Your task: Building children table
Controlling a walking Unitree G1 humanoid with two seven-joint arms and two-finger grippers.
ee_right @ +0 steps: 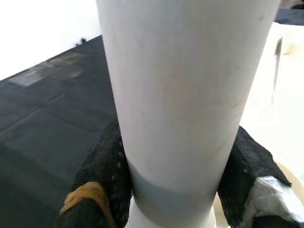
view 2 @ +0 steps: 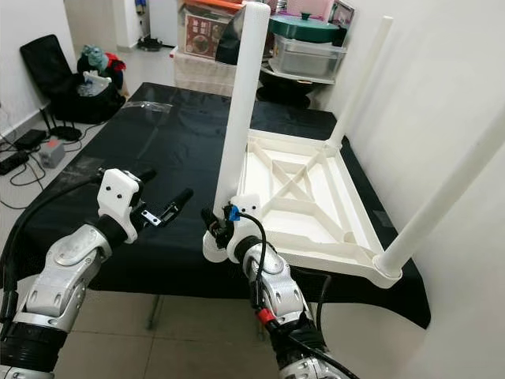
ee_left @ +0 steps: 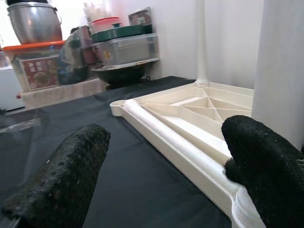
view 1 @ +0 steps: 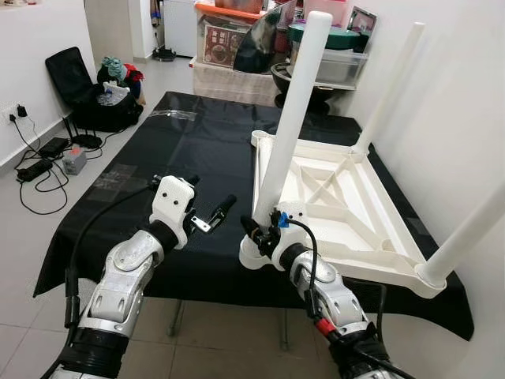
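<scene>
Right pincer [view 1: 264,225] clamped tight, left pincer [view 1: 215,213] parted, both arms outstretched.

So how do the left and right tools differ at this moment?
The left tool is open and holds nothing, hovering over the black cloth; the right tool is shut on the near leg, low down by its socket in the upturned tabletop. The left is apart from the tabletop; the right is at its corner. Both have black fingers.

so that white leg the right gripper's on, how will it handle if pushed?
The leg looks like a stiff, smooth plastic tube, so probably light and a bit slippery. The right gripper grips it low by the tabletop corner; being tall, it may lever sideways if not fully seated.
</scene>
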